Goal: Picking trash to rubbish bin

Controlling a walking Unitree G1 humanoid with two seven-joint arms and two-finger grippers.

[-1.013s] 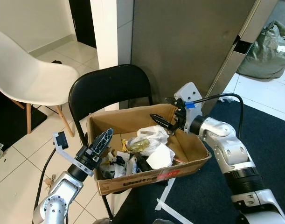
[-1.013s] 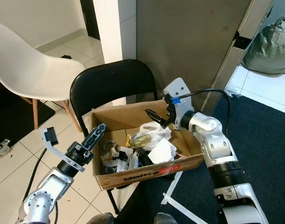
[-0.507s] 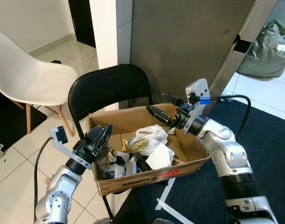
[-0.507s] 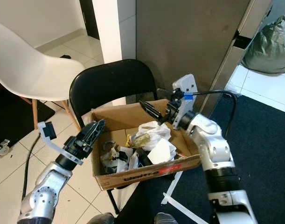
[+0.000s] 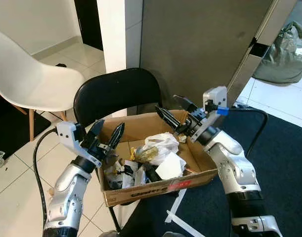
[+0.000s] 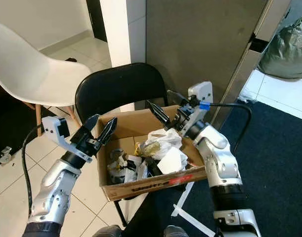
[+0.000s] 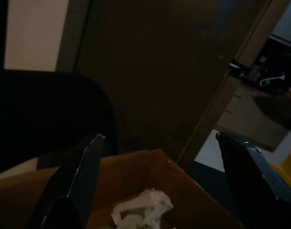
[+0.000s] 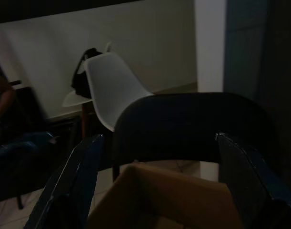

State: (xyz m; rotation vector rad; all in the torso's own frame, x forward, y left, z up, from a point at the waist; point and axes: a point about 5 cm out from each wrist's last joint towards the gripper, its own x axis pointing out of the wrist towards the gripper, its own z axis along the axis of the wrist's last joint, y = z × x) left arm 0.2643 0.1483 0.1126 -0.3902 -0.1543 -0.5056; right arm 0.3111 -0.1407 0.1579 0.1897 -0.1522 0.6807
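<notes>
Cardboard box [image 5: 205,165] of trash [image 5: 158,150] on black chair [image 5: 116,94]. Left gripper [image 5: 107,134] spread above box's left wall; right gripper [image 5: 173,111] spread above back edge

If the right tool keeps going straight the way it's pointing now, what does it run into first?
Probably the black chair's backrest. The right tool is open above the back wall of the cardboard box and points across it toward that backrest, with the white chair farther behind. Depth is unclear, so it may pass above.
</notes>
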